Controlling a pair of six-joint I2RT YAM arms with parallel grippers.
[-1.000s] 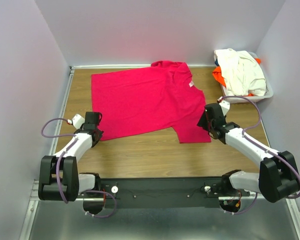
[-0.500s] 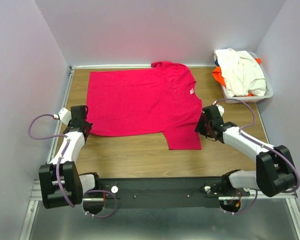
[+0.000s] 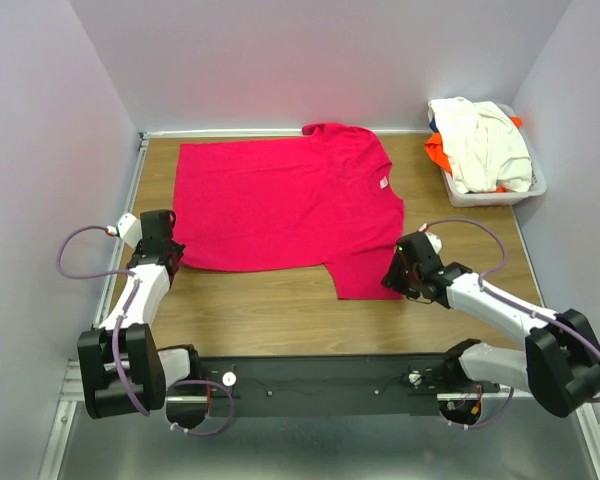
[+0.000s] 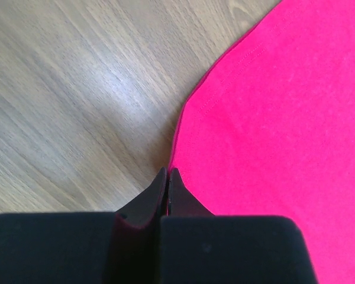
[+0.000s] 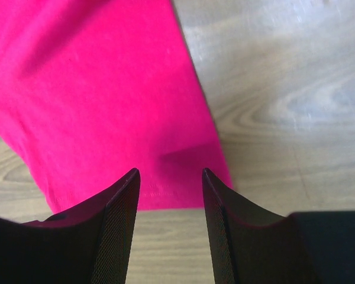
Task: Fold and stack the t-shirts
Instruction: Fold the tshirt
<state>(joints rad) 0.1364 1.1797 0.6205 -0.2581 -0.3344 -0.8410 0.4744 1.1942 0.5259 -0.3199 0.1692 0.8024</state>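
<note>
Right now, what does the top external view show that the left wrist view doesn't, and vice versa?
Top external only: the whole crimson-pink t-shirt spread flat, the right gripper by its sleeve, a cream shirt and an orange shirt in the white basket. Left wrist only: the left gripper shut on the shirt's hem edge. Both: pink cloth on the table.

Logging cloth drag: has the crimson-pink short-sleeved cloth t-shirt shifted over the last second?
Yes. The crimson-pink t-shirt slid left, away from the white plastic basket.

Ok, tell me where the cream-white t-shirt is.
In the top view, the cream-white t-shirt lies in the white basket in the far right corner, over the orange t-shirt.
</note>
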